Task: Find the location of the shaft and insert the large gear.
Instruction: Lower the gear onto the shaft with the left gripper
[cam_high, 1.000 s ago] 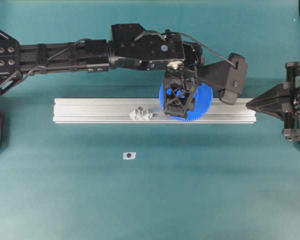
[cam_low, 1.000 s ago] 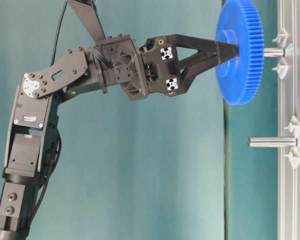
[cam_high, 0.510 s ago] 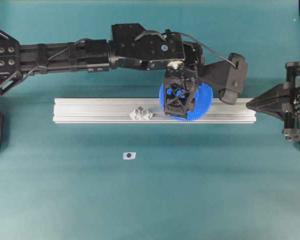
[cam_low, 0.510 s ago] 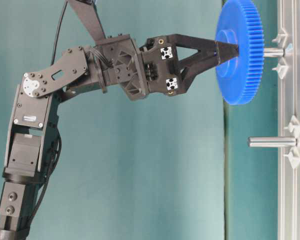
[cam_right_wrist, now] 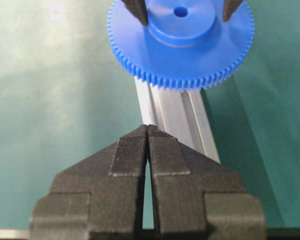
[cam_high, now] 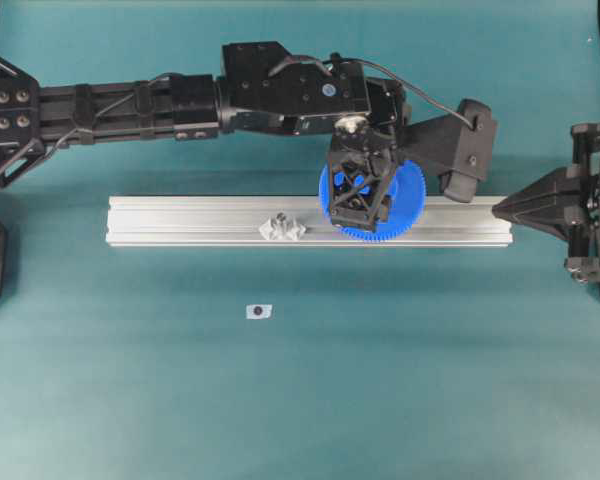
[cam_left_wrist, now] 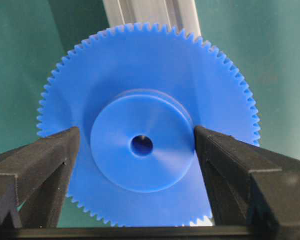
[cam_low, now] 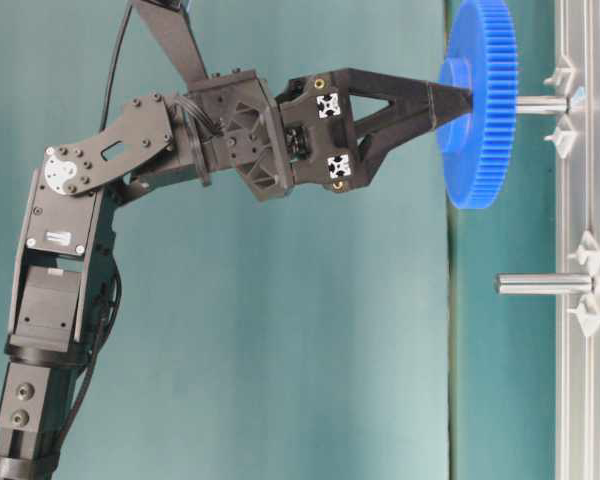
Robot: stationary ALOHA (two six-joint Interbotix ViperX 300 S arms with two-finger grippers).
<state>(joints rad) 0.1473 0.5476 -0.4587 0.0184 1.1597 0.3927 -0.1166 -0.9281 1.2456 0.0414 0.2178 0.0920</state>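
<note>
Left gripper clamped on the gear's hub, above the rail; disc level, threaded partway down a steel pin on the rail. Right gripper pressed together, empty, at the rail's end. Shaft further along the rail, bare.

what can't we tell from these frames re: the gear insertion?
- Shaft tip under the large gear: overhead, the gear and left gripper cover it.
- Whether the shaft has entered the bore: table-level, the gear's disc hides the tip; left wrist shows only a dark bore.
- Grey tab on the table: too small to identify.
- Right gripper: shut, its contact with the rail is unclear.
</note>
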